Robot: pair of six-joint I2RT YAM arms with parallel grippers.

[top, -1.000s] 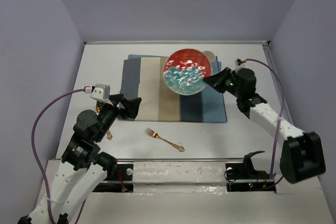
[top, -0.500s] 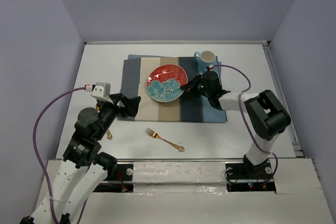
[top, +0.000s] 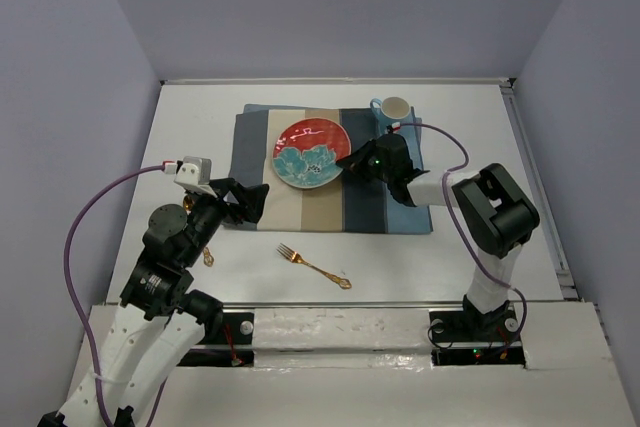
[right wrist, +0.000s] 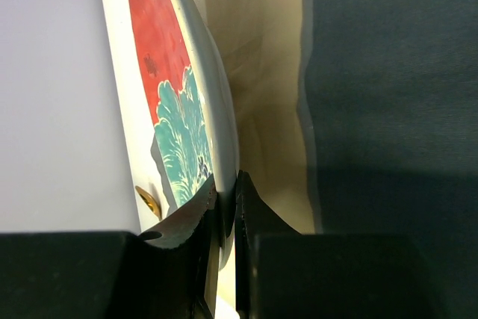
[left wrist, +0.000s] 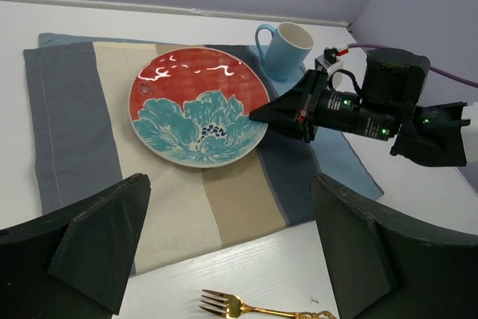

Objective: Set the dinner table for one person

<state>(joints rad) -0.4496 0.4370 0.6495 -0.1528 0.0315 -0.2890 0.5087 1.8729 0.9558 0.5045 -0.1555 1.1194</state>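
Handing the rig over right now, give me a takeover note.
Left gripper open, empty, by the near-left corner of the placemat.
Right gripper shut on the plate at its right rim.
Plate held tilted over the placemat's middle; mug at its far-right corner; fork on the dinner table, nearer than the placemat.
Done: plate over placemat. Left: lower and release it, move fork beside plate.

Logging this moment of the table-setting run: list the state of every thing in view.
plate, face up, tilted over the placemat, rim gripped
right gripper, shut on the plate's rim
left gripper, open, empty
placemat, spread flat on the dinner table
mug, upright on the placemat's far corner
fork, lying flat off the placemat, untouched
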